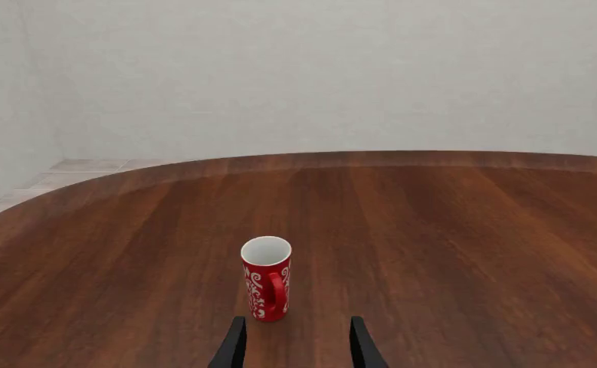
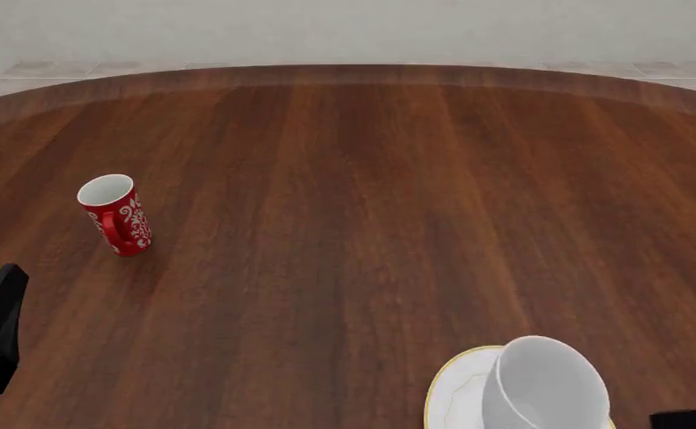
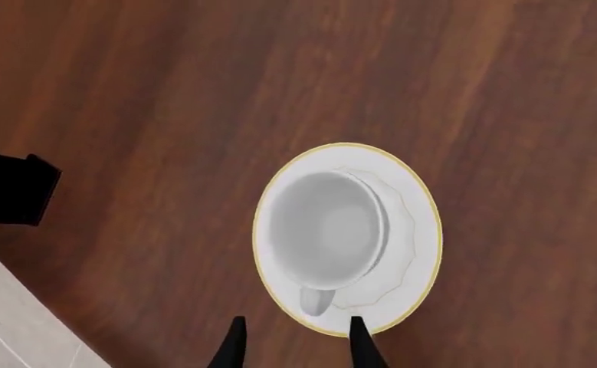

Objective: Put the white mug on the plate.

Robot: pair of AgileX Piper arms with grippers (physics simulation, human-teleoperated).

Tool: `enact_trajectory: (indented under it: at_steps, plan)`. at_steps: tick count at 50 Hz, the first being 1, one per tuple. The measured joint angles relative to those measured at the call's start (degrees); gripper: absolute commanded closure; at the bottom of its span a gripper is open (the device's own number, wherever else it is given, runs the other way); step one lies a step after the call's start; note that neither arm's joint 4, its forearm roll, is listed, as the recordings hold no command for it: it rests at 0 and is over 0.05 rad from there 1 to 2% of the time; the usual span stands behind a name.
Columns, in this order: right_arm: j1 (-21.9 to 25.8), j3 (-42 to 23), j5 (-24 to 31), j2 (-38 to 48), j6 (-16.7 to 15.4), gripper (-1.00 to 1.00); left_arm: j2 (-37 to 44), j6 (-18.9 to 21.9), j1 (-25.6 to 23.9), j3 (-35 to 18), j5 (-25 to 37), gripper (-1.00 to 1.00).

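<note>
The plain white ceramic mug [image 3: 324, 230] stood upright on the round white plate with a thin gold rim [image 3: 416, 261], its slim loop handle turned toward my right gripper [image 3: 295, 337], so I judged the placing itself done. It sat off to one side of the plate rather than at the middle, yet wholly inside the rim. My right gripper hung above it with both dark fingers spread and nothing between them; I held it there, I think, so that it was clear of the handle and could lift away without knocking the mug. My left gripper [image 1: 295, 341] was likewise parted and empty, pointed across the dark wooden table [image 2: 360, 197] at the red mug with a white swirl pattern [image 1: 267, 278], which stood just ahead of the fingertips, apart from them, and had no part in this job
</note>
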Motion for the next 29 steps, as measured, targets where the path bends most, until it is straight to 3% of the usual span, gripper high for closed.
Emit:
enact_trajectory:
  at_steps: [13,29]
  plan:
    - [-1.2,-7.3,5.6,-1.5,-1.3,-1.0,0.0,0.0,0.0,0.0,0.0,-1.0]
    - [-2.0,-10.2,7.5,-1.9,-2.0,-1.0,0.0,0.0,0.0,0.0,0.0,-1.0]
